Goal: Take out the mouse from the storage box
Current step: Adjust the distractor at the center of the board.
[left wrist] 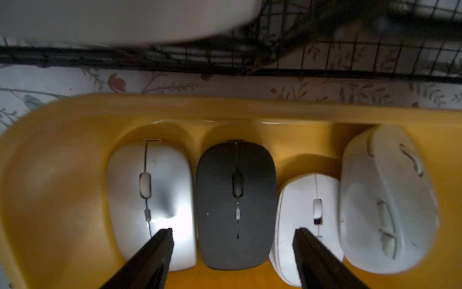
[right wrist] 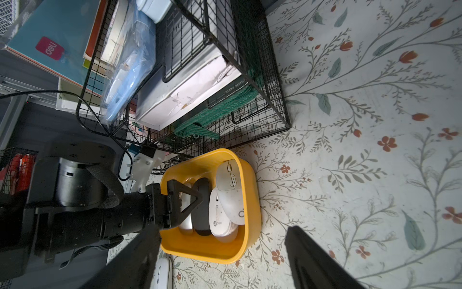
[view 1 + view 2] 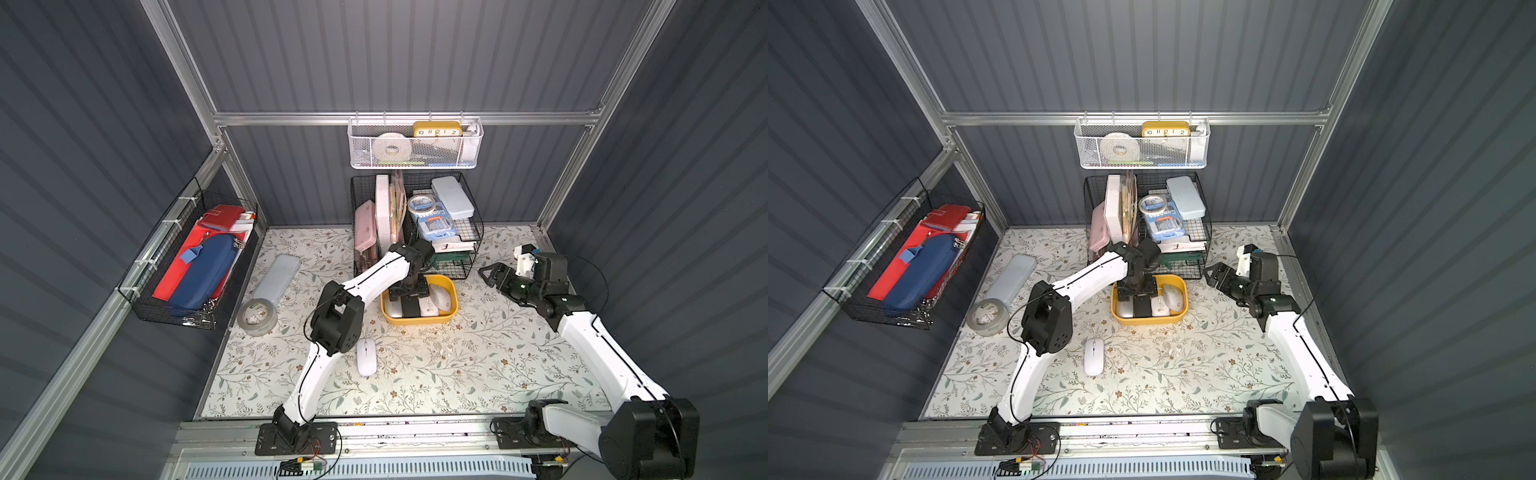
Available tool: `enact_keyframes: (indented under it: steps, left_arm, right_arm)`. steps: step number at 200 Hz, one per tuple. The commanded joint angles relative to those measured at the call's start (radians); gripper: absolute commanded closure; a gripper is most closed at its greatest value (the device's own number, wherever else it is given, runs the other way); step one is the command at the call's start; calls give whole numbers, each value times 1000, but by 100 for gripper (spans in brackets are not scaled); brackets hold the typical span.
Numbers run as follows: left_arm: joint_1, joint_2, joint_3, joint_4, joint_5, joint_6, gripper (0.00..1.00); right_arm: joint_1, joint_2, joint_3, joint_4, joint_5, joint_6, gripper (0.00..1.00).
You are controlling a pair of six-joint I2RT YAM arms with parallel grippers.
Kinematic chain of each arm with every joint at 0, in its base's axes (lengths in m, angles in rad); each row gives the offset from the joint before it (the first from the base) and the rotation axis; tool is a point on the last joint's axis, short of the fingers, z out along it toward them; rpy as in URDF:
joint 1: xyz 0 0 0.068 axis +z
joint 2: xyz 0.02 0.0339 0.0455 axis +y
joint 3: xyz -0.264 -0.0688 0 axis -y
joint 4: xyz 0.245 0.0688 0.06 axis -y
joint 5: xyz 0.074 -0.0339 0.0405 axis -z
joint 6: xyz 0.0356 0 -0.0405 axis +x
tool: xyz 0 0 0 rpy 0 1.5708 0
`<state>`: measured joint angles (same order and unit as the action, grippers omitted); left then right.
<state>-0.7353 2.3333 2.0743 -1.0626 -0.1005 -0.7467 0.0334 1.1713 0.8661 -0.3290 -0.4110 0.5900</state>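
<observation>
nearest the robot's base, a slim white computer mouse (image 3: 366, 356) is lying out on the floral-patterned table mat (image 3: 478, 374). further in, the shallow mustard-yellow plastic storage box (image 3: 415, 321) is sitting on the mat, with four mice lying side by side in it.

the left gripper (image 1: 233, 230) is hanging straight down over the box, its jaws standing partly apart and gripping nothing. they are straddling the matte black oval mouse (image 1: 236, 200), one fingertip over the silver mouse (image 1: 150, 180) and one over the small white mouse (image 1: 307, 195). the large white sculpted mouse (image 1: 387, 200) is lying at the end of the row.

to grasp well, the fingers should probably be going down into the tight seams on either flank of the black mouse, centred along its length. then they should be closing and lifting straight up, so the neighbours are not being dragged along.

the right gripper (image 3: 489, 272) is hovering beside the box, wide open and empty. just behind the box, the black wire basket (image 3: 465, 266) is leaving little room, so any backward drift looks risky.
</observation>
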Motion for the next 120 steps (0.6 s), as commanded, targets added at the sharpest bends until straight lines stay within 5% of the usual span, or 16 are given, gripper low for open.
enact_keyframes:
  steps: [1, 91, 120]
  left_arm:
    - [-29, 45, -20, 20, 60, 27, 19]
    - [-61, 105, 47, -17, 215, 102, 26]
    - [-84, 127, 93, -63, 182, 105, 23]
  right_arm:
    - [3, -22, -10, 5, 3, -10, 16]
    - [3, -20, -10, 5, -1, -6, 16]
    - [4, -13, -13, 15, -12, 1, 16]
